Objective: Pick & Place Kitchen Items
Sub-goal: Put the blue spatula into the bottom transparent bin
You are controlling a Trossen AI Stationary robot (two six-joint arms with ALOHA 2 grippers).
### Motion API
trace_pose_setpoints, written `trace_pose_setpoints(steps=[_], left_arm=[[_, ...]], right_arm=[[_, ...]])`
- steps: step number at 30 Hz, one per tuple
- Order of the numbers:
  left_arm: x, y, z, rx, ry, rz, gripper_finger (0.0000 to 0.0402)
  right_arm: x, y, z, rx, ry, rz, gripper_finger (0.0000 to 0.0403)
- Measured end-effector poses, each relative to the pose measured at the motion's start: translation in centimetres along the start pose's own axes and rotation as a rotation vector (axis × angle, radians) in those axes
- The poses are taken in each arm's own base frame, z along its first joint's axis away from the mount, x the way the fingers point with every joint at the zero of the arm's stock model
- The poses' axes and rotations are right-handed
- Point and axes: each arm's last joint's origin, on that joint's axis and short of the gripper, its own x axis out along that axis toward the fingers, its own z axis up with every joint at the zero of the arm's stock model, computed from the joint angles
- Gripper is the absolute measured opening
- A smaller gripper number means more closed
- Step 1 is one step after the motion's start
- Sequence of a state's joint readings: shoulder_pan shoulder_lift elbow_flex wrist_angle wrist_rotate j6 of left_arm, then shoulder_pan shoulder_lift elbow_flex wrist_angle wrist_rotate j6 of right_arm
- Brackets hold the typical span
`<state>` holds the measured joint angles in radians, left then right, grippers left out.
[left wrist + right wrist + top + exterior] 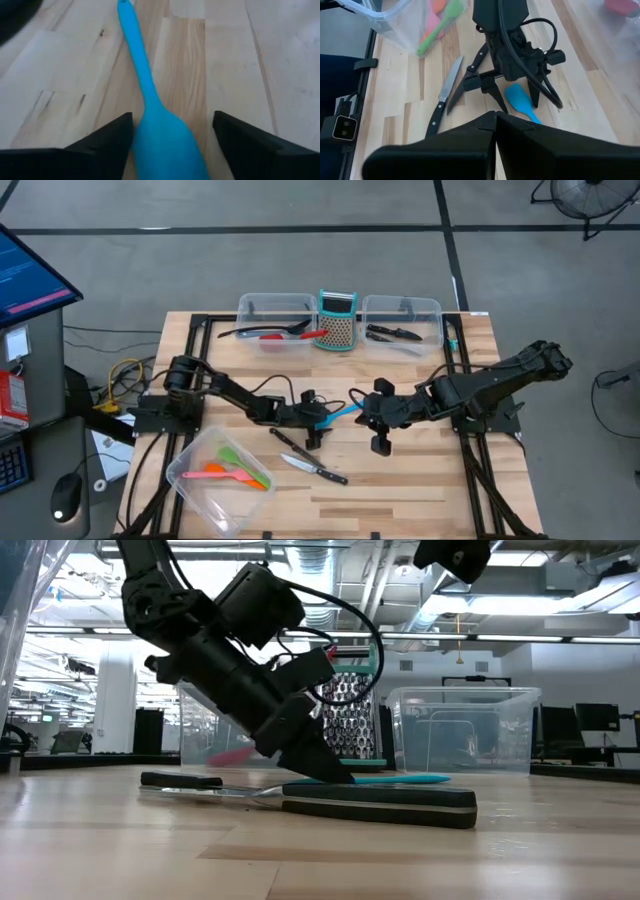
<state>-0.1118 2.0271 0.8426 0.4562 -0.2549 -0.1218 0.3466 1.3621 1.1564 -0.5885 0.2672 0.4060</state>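
Blue spatula blade cut off between wide left claw fingers, right claw closed

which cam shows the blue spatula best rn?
Left wrist view: the blue spatula fills the frame, lying on the table between the left gripper's open fingers. High view shows only a small streak, low view a thin edge-on sliver, right wrist view just the blade.

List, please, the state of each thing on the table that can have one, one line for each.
Left gripper: open, fingers either side of the blue spatula's blade.
Right gripper: shut, holding nothing.
Blue spatula: flat on the table.
Two knives: flat on the table, not held.
Tilted tub: holds green, orange and pink spatulas.
Grater: upright between two tubs.
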Motion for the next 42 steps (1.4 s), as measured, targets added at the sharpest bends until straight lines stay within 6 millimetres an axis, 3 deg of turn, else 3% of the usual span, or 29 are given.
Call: trace_pose_setpoints(steps=[9,16,27,33,38,42], left_arm=[[0.3,0.8,-0.3,-0.025,0.029,0.023,0.0076],[0.3,0.9,-0.1,-0.055,0.021,0.013,0.0005],[-1.7,1.3,1.4,-0.063,0.002,0.004,0.0001],[-3.6,0.9,3.5,-0.096,-0.080,-0.023,0.0004],[-5.1,0.3,4.8,-0.001,-0.131,-0.118,0.0040],[-6.1,-0.3,5.3,0.066,-0.147,-0.185,0.0098]], right_arm=[[0.0,0.0,0.1,0.017,-0.009,0.005,0.0003],[0.0,0.2,0.2,0.021,-0.024,0.015,0.0002],[-0.2,1.0,0.2,0.009,-0.047,0.049,0.0002],[-0.4,1.4,0.0,0.020,-0.044,0.061,0.0002],[-0.4,1.7,-0.1,0.017,-0.043,0.068,0.0002],[-0.5,1.9,-0.2,0.012,-0.041,0.074,0.0002]])
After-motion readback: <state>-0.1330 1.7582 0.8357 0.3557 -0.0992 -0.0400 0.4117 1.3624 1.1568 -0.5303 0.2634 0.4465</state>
